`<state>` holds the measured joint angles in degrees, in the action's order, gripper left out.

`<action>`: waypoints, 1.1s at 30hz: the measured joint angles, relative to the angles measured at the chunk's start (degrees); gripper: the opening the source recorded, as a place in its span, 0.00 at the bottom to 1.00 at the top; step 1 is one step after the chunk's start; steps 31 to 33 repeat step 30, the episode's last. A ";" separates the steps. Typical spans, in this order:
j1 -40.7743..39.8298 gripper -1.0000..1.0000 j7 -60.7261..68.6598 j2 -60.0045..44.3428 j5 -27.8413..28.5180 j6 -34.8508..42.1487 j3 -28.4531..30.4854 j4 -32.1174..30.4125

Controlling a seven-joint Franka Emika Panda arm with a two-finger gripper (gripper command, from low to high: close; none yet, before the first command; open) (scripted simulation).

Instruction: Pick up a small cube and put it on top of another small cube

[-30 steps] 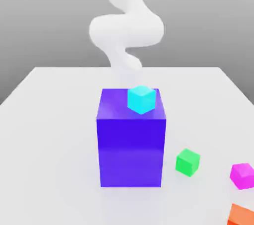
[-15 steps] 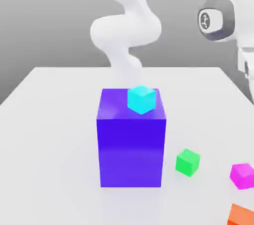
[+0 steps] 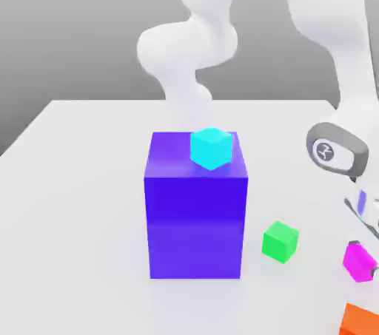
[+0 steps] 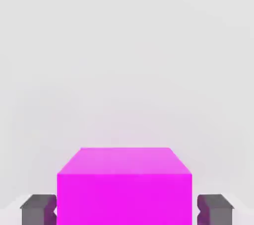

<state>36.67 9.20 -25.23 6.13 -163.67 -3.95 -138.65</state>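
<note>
A white table, faintly reflecting the tall blue block, meets a plain grey backdrop. Toward its edge at the exterior view's right, the gripper is open around the magenta cube.

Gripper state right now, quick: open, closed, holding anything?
Gripper: open around the magenta cube, not holding it yet, one finger on either side of it.

orange cube cut off by frame edge
</note>
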 joint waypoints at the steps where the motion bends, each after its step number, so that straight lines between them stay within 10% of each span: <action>1: 0.00 0.00 -0.02 0.00 0.02 0.05 0.00 0.00; 8: -1.29 0.00 1.47 9.09 -2.26 6.96 -1.61 -2.15; 20: -8.16 0.00 -13.67 33.64 -7.71 9.95 1.19 -23.62; 27: -8.91 0.00 -16.77 23.53 -5.85 -1.60 1.65 -25.00; 28: -8.92 1.00 -17.01 21.94 -5.52 -3.11 1.74 -24.93; 33: -8.93 1.00 -17.01 21.94 -5.52 -3.11 1.74 -24.93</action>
